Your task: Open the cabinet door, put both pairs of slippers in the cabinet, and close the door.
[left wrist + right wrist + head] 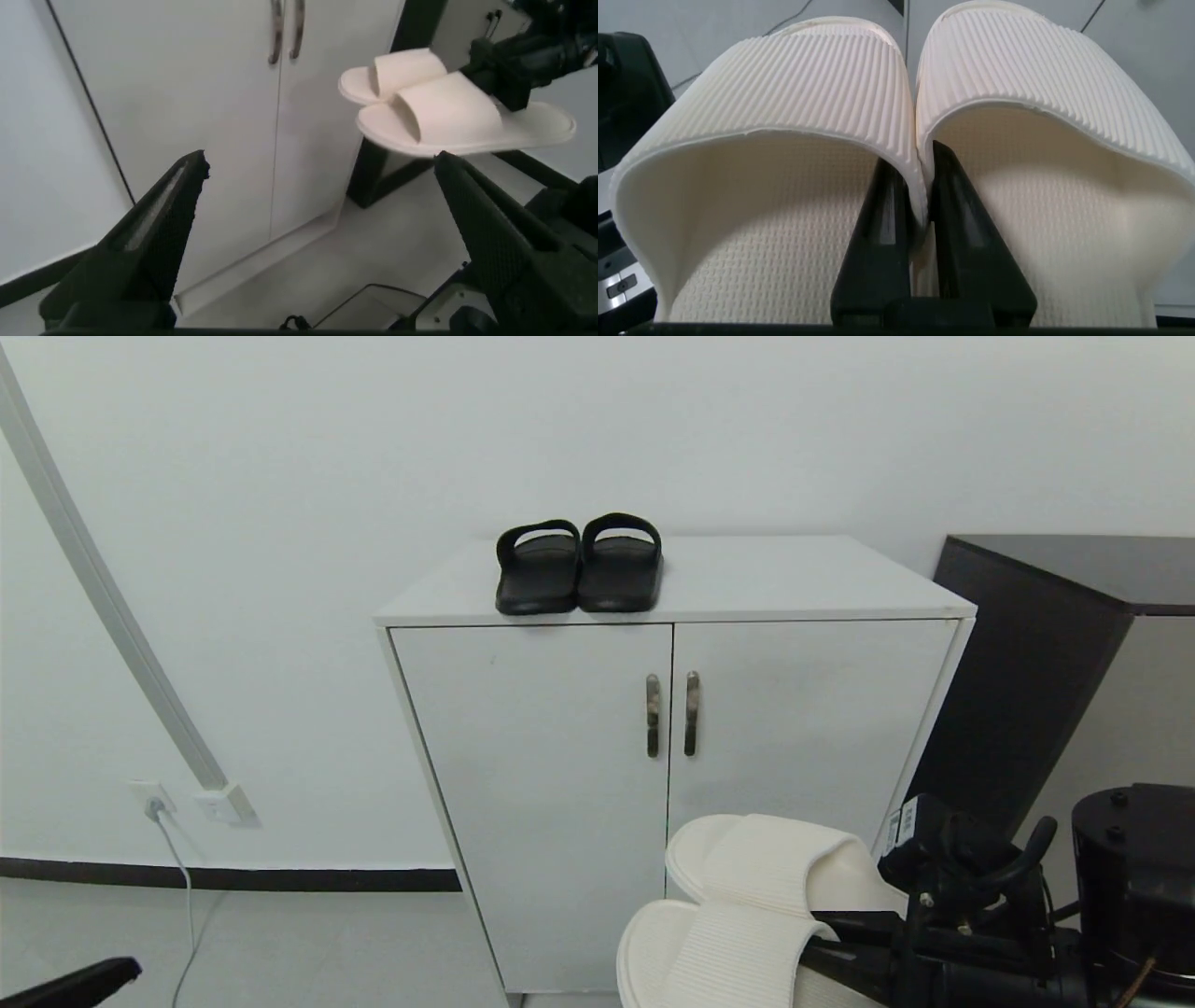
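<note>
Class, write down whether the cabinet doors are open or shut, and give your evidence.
Shut. The cabinet doors lie flush with the front, their handles side by side across a thin seam.

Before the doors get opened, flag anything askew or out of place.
Nothing looks damaged or spilled. The black slippers sit atop the shut cabinet; the white slippers are clamped in the right gripper.

A plain white wall (280, 476) meets a pale grey floor (327, 943) along a dark skirting strip (233, 877). A slanted grey duct (103, 588) ends at white wall sockets (152, 797).
</note>
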